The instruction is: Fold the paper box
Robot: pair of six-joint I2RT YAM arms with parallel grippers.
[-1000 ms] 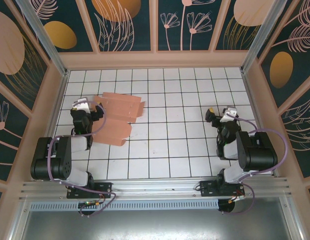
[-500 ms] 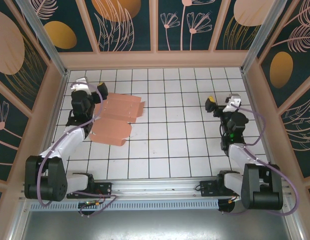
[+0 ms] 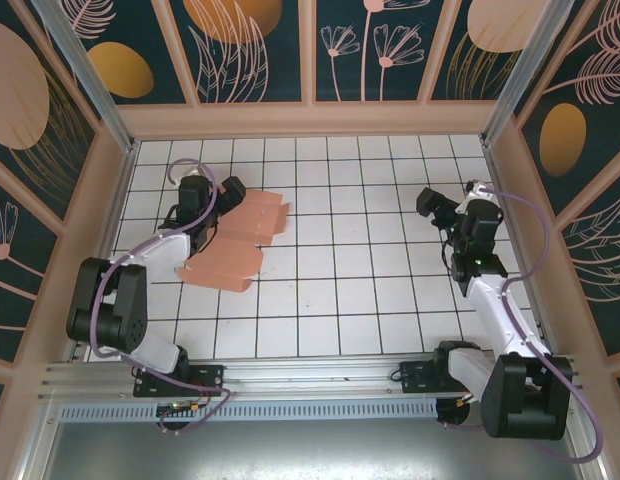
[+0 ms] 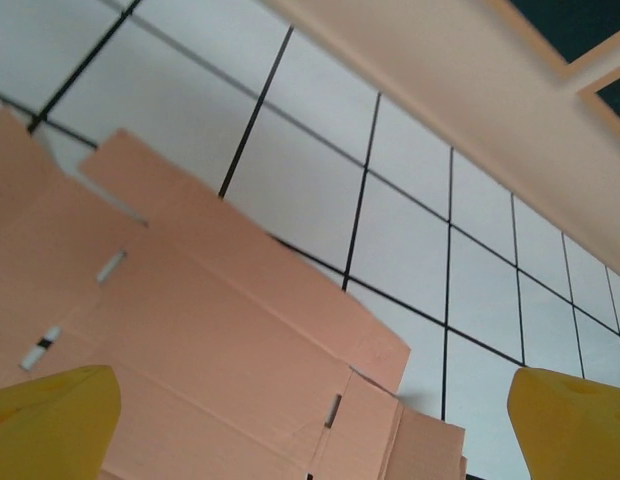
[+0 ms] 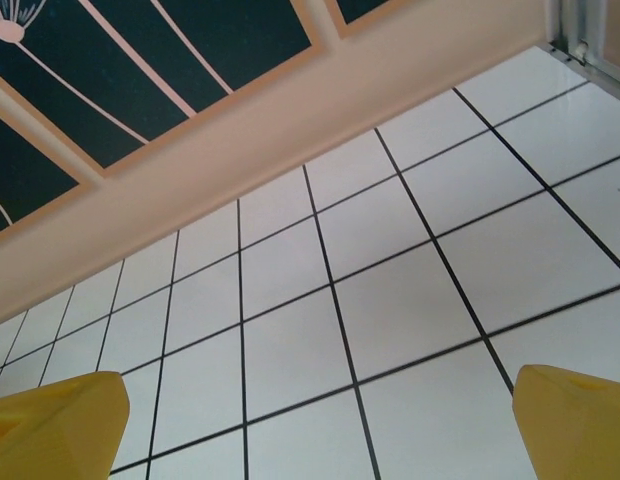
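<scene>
The paper box (image 3: pixel 238 240) lies as a flat salmon-pink cut-out sheet on the left part of the white tiled floor, its tabbed flaps (image 3: pixel 274 214) pointing right. My left gripper (image 3: pixel 214 198) hovers over the sheet's far left corner, open, with nothing between its fingers. In the left wrist view the creased, slotted sheet (image 4: pixel 200 340) spreads below the open left gripper (image 4: pixel 310 430), between its yellow fingertips (image 4: pixel 50 420). My right gripper (image 3: pixel 450 210) stands open over bare tiles at the right, far from the sheet. Its yellow fingertips (image 5: pixel 575 420) frame bare floor around the gripper's middle (image 5: pixel 315 425).
A peach wall base (image 3: pixel 310 120) borders the tiled floor (image 3: pixel 350 290) at the back, and side walls (image 3: pixel 108 210) close in on both flanks. The left arm's elbow (image 3: pixel 110 300) sits near the left wall. Open tiles stretch between the two arms.
Both arms have unfolded and reached away from their bases. The left gripper moved right and back over the sheet's far corner. The right gripper moved toward the back. The sheet has not moved.
</scene>
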